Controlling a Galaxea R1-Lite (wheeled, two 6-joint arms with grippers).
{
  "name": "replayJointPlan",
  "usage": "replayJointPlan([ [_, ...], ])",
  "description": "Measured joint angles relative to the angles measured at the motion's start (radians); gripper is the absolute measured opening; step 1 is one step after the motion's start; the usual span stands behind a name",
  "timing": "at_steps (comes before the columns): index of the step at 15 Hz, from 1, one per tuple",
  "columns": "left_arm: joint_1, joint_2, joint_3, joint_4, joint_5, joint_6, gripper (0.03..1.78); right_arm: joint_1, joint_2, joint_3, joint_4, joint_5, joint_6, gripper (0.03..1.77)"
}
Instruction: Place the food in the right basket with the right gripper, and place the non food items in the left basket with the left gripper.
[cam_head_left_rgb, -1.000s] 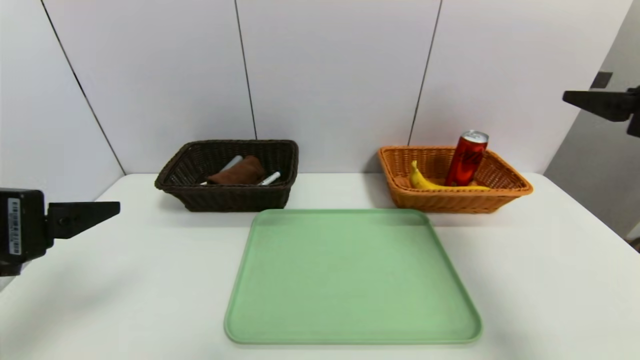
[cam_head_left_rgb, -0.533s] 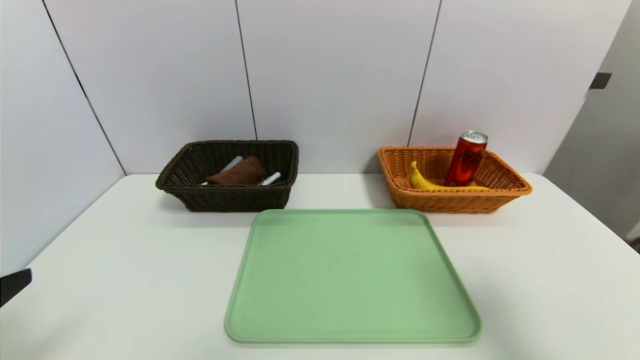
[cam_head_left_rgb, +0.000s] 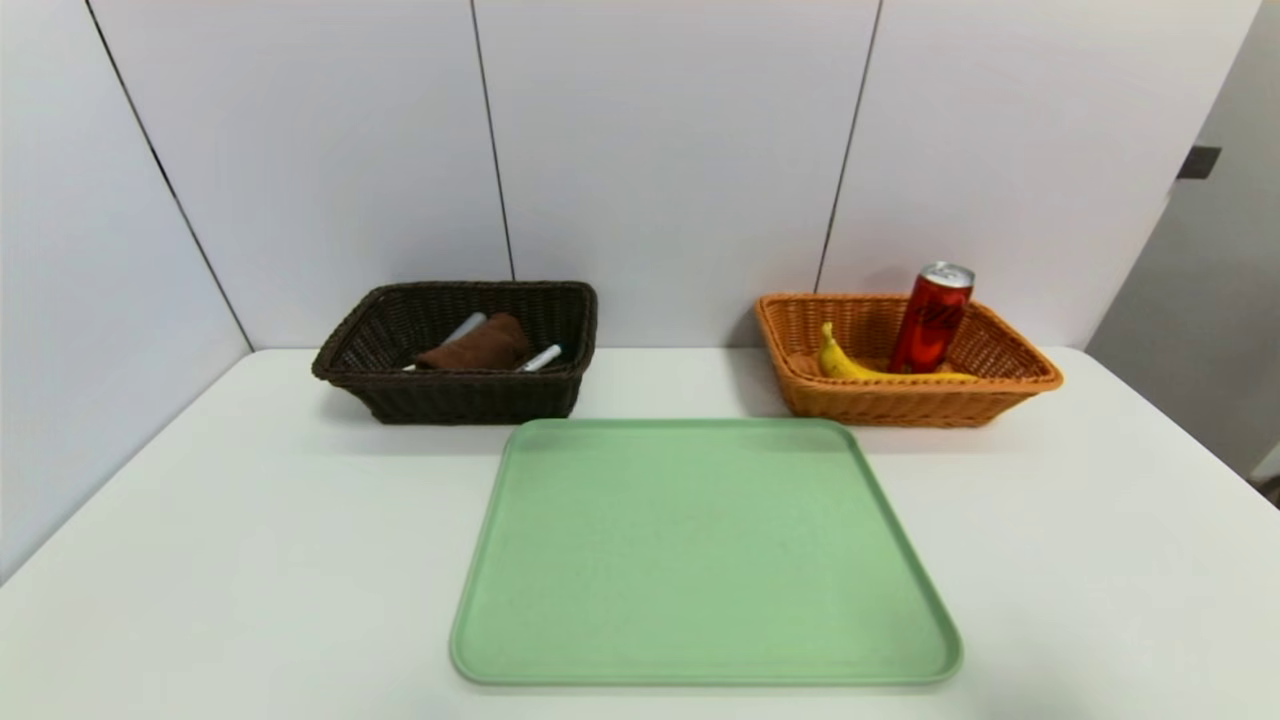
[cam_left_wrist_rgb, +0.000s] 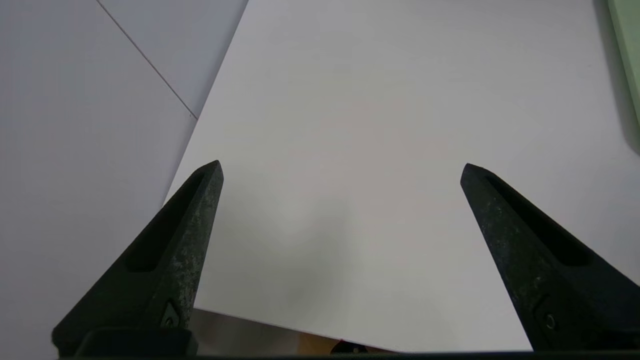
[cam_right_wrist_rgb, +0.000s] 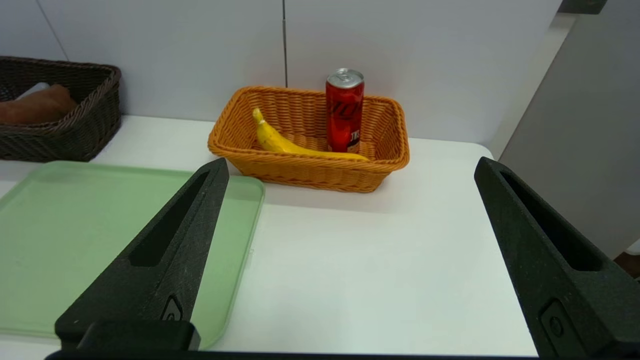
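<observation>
Nearest, the left gripper (cam_left_wrist_rgb: 341, 170) and right gripper (cam_right_wrist_rgb: 350, 167) hang with fingers spread, holding nothing. Farther back, the speckled yellow banana (cam_head_left_rgb: 850, 364) and slim red silver-topped can (cam_head_left_rgb: 931, 318) sit in the orange woven wicker basket (cam_head_left_rgb: 905, 400). The rolled brown cloth (cam_head_left_rgb: 478, 346) and white marker (cam_head_left_rgb: 540, 357) lie in the dark brown wicker basket (cam_head_left_rgb: 450, 395).

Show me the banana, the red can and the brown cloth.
banana (cam_right_wrist_rgb: 280, 142): right wrist view, middle of its yellow body.
red can (cam_head_left_rgb: 928, 325): head view, its red side.
brown cloth (cam_head_left_rgb: 478, 346): head view, middle of the roll.
</observation>
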Motion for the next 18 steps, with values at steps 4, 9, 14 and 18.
replayJointPlan([
  [4,0.01,-0.085,0.032,0.032,-0.04,0.001,1.69,0.007,-0.114,0.108,0.003,0.007,-0.007,1.69],
  [9,0.011,-0.106,0.041,0.028,-0.046,0.018,1.69,0.009,-0.272,0.208,0.107,0.029,-0.027,1.69],
  [14,0.063,-0.16,0.04,0.036,-0.1,0.118,1.69,0.01,-0.346,0.248,0.125,0.063,-0.027,1.69],
  [18,0.087,-0.226,0.098,0.049,-0.131,0.137,1.69,0.01,-0.384,0.293,0.121,0.096,-0.026,1.69],
])
